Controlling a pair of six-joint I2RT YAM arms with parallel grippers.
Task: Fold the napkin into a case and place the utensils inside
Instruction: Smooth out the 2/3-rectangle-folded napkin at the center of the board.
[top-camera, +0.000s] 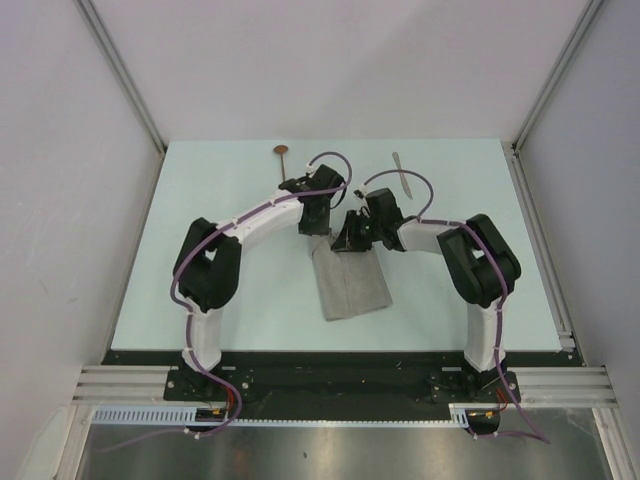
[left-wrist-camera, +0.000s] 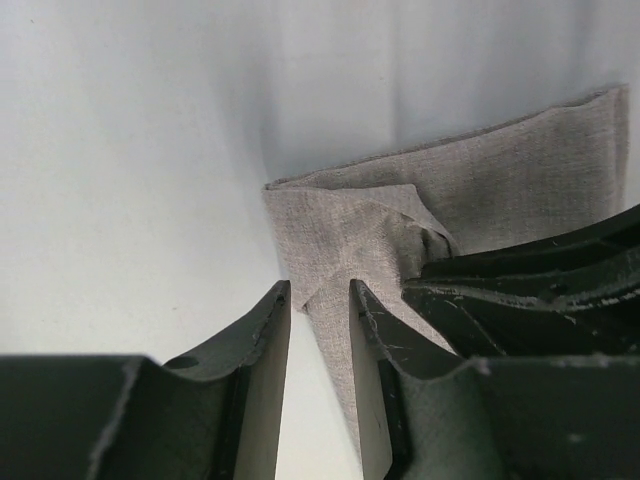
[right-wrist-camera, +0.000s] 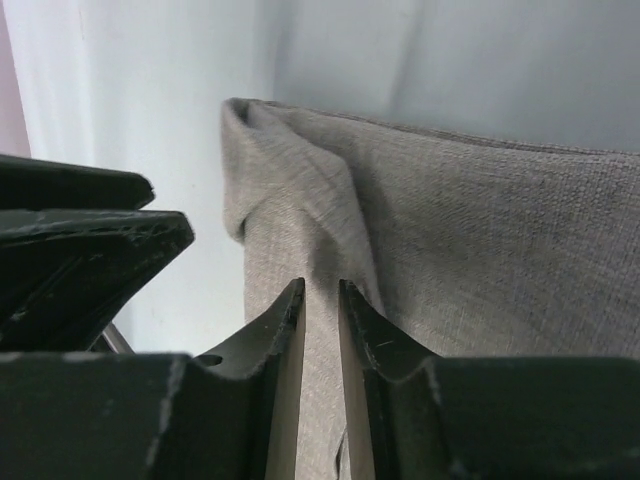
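Two tools: left tool (left-wrist-camera: 318, 295) and right tool (right-wrist-camera: 320, 290), black fingers each part open over the napkin (top-camera: 350, 285)
napkin: grey-beige woven cloth, folded long, mid-bench
spoon (top-camera: 283, 153): round copper bowl, far side, handle end hidden by left arm
knife (top-camera: 402, 172): slim, silver-grey, far right, apart from cloth
bench (top-camera: 240, 290): pale, smooth, walled in white

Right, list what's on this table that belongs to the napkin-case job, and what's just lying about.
Belongs to the job: napkin, with the left gripper and right gripper part open at its far edge; spoon; knife.
Just there: table; metal frame rail.
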